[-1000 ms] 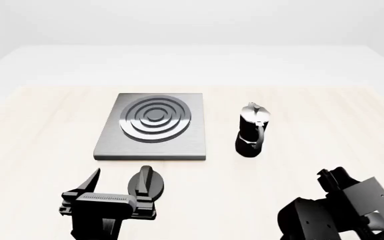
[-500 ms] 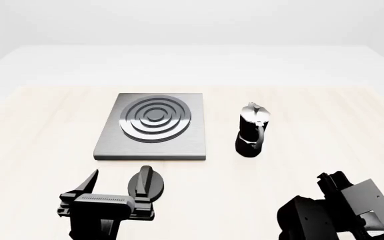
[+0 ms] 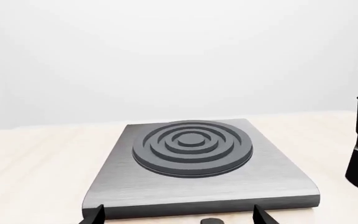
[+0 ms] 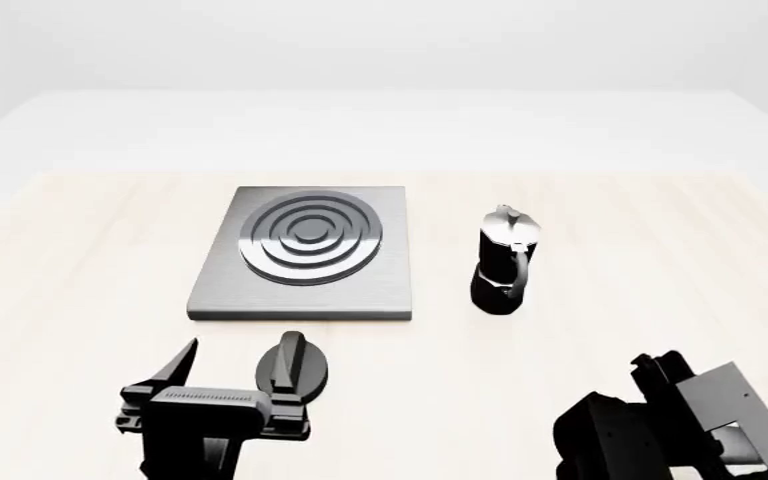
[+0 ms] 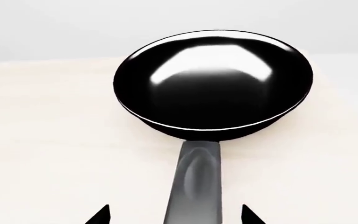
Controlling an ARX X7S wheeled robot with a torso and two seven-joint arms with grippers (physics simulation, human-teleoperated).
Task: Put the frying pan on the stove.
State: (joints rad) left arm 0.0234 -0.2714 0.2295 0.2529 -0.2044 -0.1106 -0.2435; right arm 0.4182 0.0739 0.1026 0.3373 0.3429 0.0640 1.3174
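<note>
**One pan, one stove, two grippers spread apart**

One frying pan (image 5: 211, 81) lay on the pale wooden table (image 4: 651, 230), its long handle running toward the camera in the right wrist view. The right gripper (image 5: 174, 215) was spread wide, one fingertip on each side of the handle, neither touching it. In the head view only a sliver of the pan showed at the lower right edge, beside the right arm.

One stove (image 4: 307, 252) sat left of centre in the head view, its rings bare. One moka pot (image 4: 504, 261) stood upright to its right, apart from it. One black knob (image 4: 293, 364) lay below the stove. The left gripper (image 3: 177, 215) was spread, empty, facing the stove.
</note>
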